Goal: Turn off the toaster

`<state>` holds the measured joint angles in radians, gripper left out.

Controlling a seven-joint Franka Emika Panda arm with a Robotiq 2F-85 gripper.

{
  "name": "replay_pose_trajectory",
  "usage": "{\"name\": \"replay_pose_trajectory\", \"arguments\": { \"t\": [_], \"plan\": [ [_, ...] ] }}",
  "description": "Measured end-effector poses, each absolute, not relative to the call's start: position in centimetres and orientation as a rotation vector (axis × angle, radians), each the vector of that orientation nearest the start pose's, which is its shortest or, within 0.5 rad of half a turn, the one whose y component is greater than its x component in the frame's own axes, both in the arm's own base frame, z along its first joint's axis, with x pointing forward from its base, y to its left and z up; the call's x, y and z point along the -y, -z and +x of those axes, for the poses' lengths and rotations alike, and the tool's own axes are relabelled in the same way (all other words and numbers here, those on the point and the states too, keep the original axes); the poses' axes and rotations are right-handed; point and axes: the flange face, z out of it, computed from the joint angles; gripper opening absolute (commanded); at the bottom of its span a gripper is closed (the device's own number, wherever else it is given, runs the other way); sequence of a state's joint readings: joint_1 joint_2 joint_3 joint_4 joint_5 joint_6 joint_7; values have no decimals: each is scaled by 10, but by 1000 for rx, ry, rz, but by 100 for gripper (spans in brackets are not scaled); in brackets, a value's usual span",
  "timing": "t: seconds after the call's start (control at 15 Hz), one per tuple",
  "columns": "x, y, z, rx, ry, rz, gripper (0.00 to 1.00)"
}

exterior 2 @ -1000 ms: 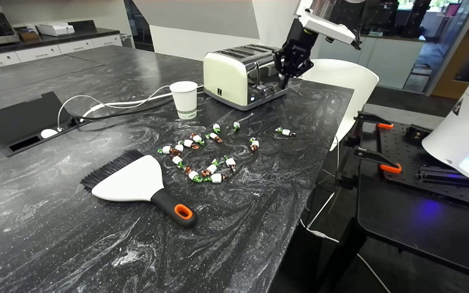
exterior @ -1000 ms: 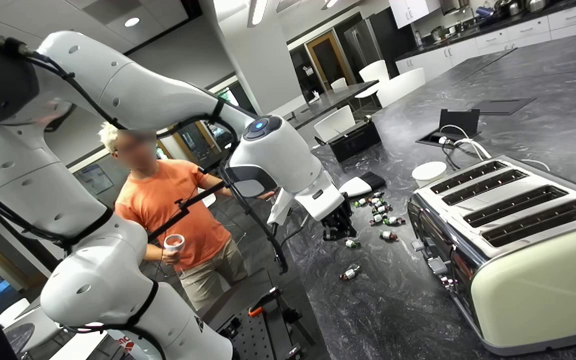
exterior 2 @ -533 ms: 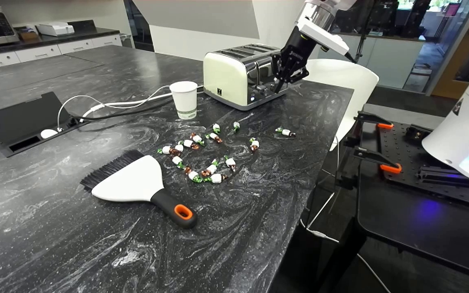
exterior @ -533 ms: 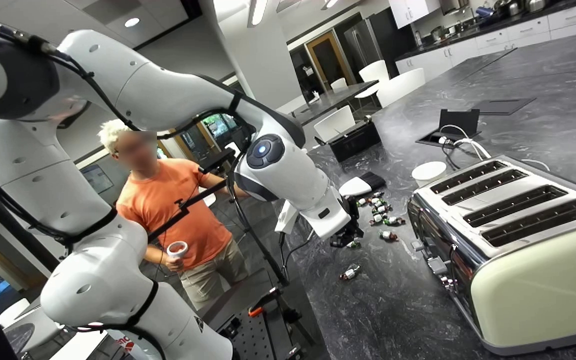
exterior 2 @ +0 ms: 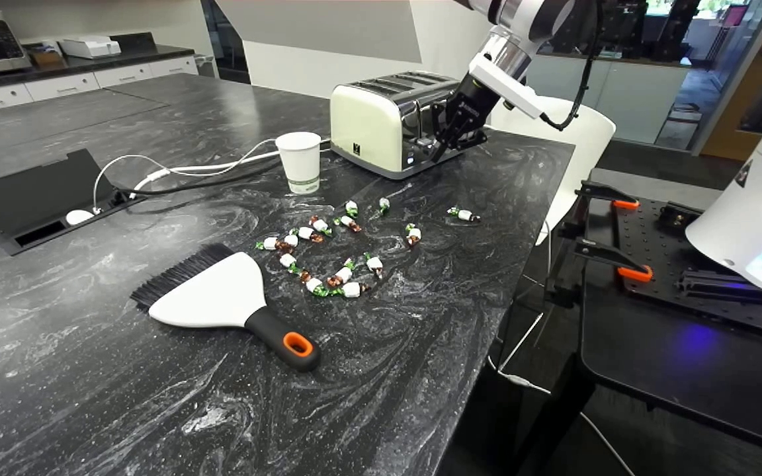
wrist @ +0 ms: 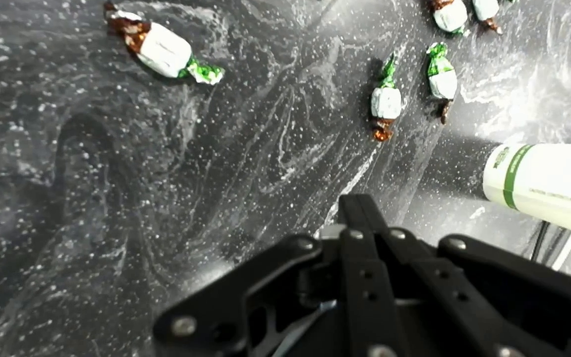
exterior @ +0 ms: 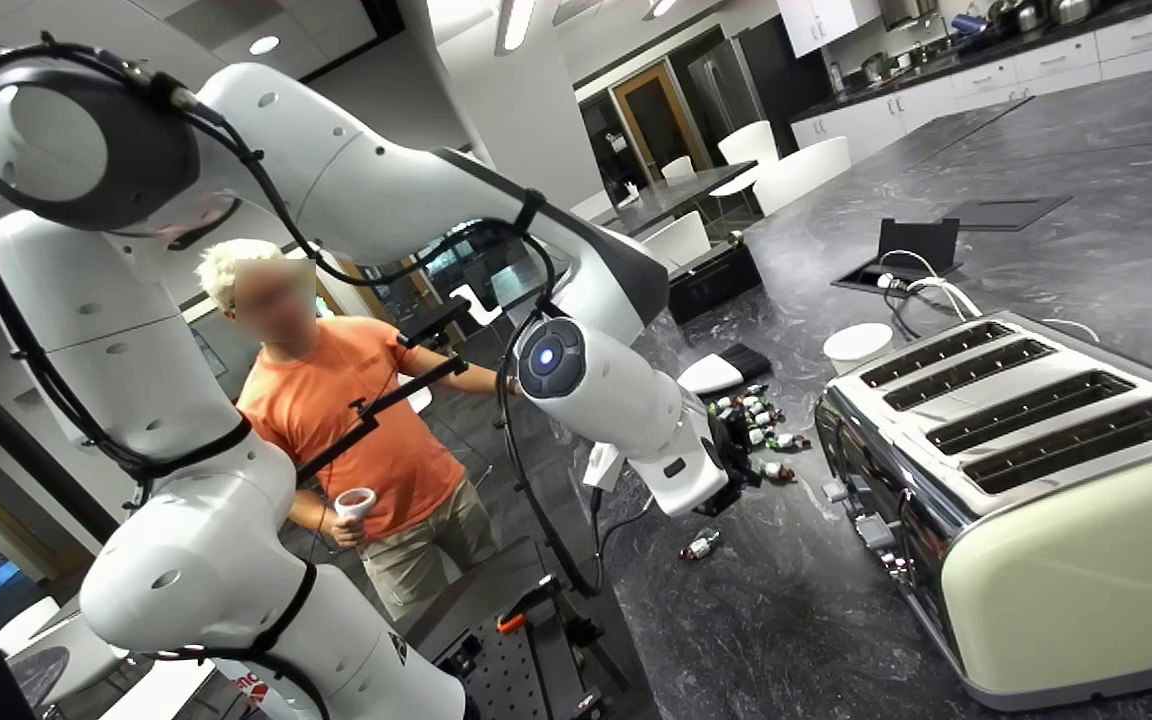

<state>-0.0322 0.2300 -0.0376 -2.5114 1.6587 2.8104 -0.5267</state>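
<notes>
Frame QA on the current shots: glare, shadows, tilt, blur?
Wrist view: glare whitens the countertop near the paper cup, with a dark shadow at left. In an exterior view: tilted framing, the person's face blurred, reflections in the chrome of the toaster. In an exterior view: violet glow on the black stand.

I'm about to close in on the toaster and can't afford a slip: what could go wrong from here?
The shut gripper is apart from the closely set controls on the toaster, so a press may land on the wrong one.
Pushing hard could slide the toaster along the counter.
A wide swing might tip the upright paper cup near it.
</notes>
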Motion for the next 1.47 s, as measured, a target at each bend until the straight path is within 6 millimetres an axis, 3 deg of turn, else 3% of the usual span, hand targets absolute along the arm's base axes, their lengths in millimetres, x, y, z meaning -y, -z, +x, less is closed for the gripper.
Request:
{"name": "replay_pose_trajectory", "arguments": {
  "t": [0.27,0.67,1.47],
  "plan": [
    [80,-168,424,-1436,369,-2195,1],
    [80,-166,428,-1447,379,-2189,0],
    [90,-139,453,-1653,527,-2105,0]
  ]
}}
